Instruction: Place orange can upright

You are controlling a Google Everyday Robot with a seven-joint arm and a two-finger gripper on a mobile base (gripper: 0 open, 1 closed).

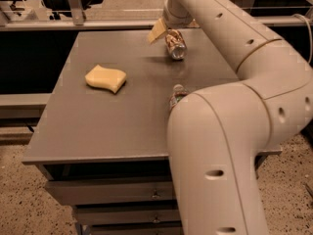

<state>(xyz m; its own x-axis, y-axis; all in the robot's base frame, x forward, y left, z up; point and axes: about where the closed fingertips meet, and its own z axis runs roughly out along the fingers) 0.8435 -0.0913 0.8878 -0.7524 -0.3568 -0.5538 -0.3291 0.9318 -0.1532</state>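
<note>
The gripper point(167, 35) hangs over the far part of the grey surface point(122, 126), beyond the yellow sponge point(105, 78) and off to the sponge's right. Its jaws are open above the orange can point(175, 45). One pale yellow jaw shows on the side of the can that faces the sponge, while the other is hidden behind the can. The orange can is on its side rather than upright. Its silver end points toward the near edge, and its far end lies below the open gripper. A dark shadow lies on the surface just under it, on the sponge's side, and the can rests on the surface. The sponge lies flat on the surface, well apart from the can. To the sponge's right, nearer the front, the cap end of a clear bottle point(177, 95) peeks out from behind the thick white arm point(230, 146), which covers the rest of it. Below the sponge's end of the surface, drawers point(122, 192) show at the front.
</note>
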